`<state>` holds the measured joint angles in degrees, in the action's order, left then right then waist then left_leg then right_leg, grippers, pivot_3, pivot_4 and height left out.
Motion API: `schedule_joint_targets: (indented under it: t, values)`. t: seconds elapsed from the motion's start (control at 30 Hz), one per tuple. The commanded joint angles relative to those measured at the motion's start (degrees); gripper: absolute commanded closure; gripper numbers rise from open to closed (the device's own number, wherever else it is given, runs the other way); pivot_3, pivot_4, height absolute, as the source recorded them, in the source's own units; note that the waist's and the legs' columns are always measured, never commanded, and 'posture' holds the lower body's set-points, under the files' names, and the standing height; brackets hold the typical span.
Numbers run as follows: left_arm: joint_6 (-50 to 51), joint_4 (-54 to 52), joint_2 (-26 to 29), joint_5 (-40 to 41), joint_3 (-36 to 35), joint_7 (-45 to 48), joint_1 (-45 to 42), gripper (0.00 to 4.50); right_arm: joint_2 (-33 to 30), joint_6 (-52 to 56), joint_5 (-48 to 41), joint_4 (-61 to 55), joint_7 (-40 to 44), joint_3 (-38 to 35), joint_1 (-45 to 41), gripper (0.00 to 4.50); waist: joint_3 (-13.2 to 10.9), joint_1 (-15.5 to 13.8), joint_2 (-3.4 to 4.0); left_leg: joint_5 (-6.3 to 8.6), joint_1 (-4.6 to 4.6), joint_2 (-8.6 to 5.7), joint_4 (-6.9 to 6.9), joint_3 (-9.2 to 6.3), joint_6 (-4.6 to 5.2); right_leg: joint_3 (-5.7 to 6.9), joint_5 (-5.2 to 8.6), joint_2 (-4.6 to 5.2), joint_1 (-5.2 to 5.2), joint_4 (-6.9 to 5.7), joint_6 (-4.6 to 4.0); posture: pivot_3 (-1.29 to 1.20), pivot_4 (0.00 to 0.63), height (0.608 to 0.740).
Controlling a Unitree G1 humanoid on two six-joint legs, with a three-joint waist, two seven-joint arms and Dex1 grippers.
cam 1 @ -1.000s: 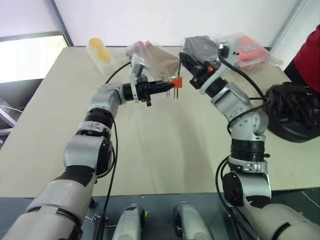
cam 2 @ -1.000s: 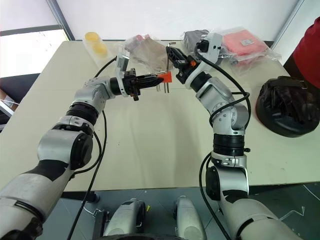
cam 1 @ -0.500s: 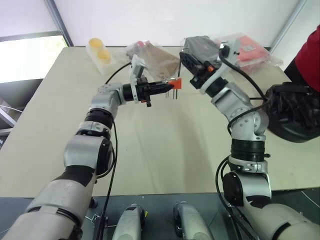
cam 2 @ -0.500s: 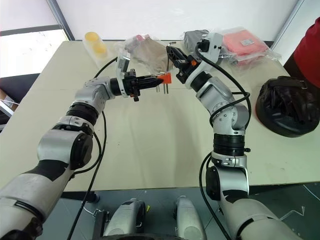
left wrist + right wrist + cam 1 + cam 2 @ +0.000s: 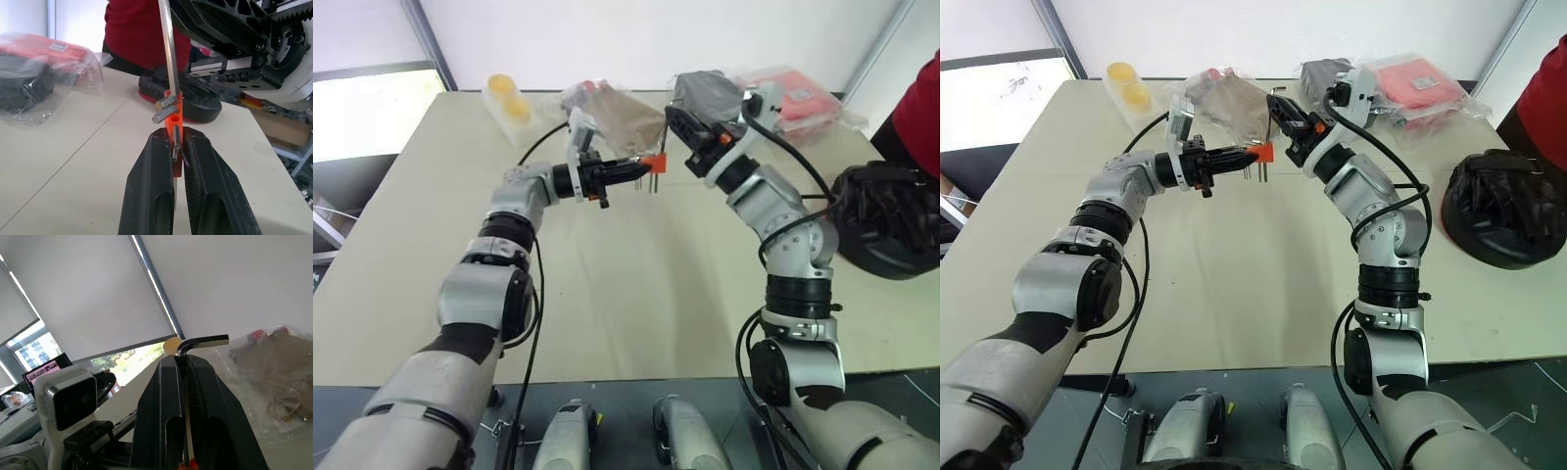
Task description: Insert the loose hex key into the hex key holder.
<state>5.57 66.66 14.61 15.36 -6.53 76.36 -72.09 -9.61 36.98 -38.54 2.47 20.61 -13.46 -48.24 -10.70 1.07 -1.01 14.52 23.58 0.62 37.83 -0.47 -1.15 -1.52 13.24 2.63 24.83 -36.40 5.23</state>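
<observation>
We've got the left end effector (image 5: 175, 147) clamped on the hex key holder (image 5: 174, 125), right end effector (image 5: 184, 363) pinching the loose hex key (image 5: 203, 342) near its bend: thin, stiff, probably slippery, so grip there.

Left gripper (image 5: 177, 147) has its jaws clamped tight on the orange hex key holder (image 5: 174, 120), a couple of short grey keys poking out its side. The loose hex key (image 5: 167, 46) comes straight down onto the holder's top, held by the right gripper (image 5: 230, 41). Beige table (image 5: 58, 161) underneath, clear plastic bag (image 5: 39, 73) further back, a person's red sleeve (image 5: 142, 34) behind it all.
</observation>
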Motion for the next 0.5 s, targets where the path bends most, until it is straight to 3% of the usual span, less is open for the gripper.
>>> schedule_joint_targets:
  t: [0.03,0.5]
  values:
    - [-0.7,-1.4,0.1,1.0,-1.7,0.0,-2.6,4.5,-0.1,-0.7,-0.6,-2.5,0.0,0.1,0.4,4.42,0.0,0.0,0.0,0.0,0.0,0.0,0.0,0.0,0.0,0.0,0.0,0.0,0.0,0.0,0.0,0.0,0.15,0.74]
    - [-0.2,-1.6,0.2,1.0,-2.6,0.6,-2.5,4.5,-1.4,-2.1,0.1,-0.7,0.8,0.2,0.2,4.42,0.0,0.0,0.0,0.0,0.0,0.0,0.01,0.0,0.0,0.0,0.0,0.0,0.0,0.0,0.0,0.0,0.15,0.74]
